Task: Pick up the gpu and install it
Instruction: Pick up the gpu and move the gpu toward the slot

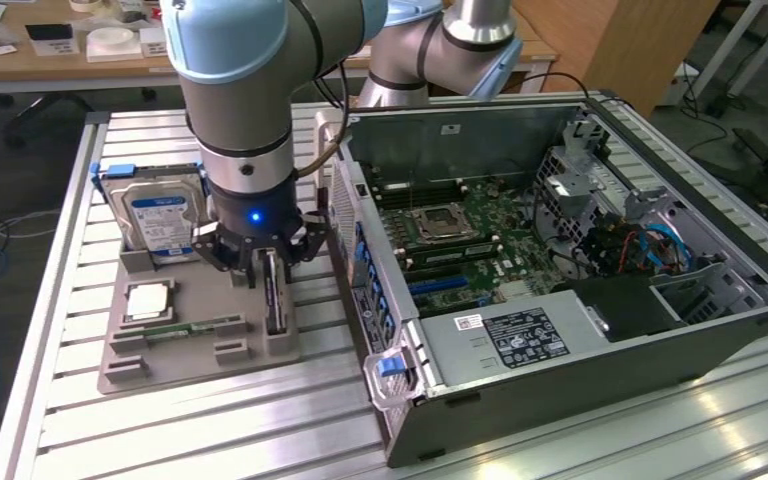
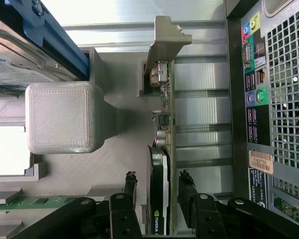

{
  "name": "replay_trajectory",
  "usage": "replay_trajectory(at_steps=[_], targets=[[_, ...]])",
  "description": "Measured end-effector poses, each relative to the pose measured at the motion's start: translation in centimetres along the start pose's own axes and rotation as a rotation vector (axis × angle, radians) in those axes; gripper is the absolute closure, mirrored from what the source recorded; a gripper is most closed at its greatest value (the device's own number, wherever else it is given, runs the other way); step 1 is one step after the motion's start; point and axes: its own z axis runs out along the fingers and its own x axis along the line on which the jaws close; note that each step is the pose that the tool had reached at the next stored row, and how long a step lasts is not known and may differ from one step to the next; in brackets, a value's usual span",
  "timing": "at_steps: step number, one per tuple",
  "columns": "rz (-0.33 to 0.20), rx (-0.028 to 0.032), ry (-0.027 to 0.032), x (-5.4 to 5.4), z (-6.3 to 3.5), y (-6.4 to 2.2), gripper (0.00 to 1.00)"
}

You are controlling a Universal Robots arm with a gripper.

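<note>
- Slatted aluminium table (image 1: 157, 430), workshop benches behind; grey printed tray (image 1: 197, 365) sits on it, with the open computer case (image 1: 598, 330) just beside the tray on the exterior view's right.
- Tray contents: hard drive (image 1: 157, 215) upright in its slot, memory stick (image 1: 191, 328) standing on its long edge, and the gpu (image 1: 275, 300) standing on its long edge in a slot on the side nearest the case.
- Gripper (image 1: 268, 262) hangs directly over the gpu. Wrist view: jaws stand wide, one finger (image 2: 131, 181) on each face of the card, a gap showing on both sides. Nothing held.
- Metal bracket (image 2: 167, 37) is at the card's far end from the gripper.
- Handling judgement: light, stiff, thin board; fragile where components stand proud (fan shroud on one face, bare board on the other).
- Best hold, I judge: across the two flat faces near the top edge, mid-length, squeezing gently and square so the card cannot twist.
</note>
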Motion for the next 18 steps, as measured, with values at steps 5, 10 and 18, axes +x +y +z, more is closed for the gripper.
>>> replay_trajectory(at_steps=[5, 10, 18], targets=[[0.000, -0.0001, -0.0001, 0.00, 0.00, 0.00, 0.53], [0.000, -0.0001, -0.0001, 0.00, 0.00, 0.00, 0.61], [0.000, -0.0001, 0.0000, 0.00, 0.00, 0.00, 0.62]])
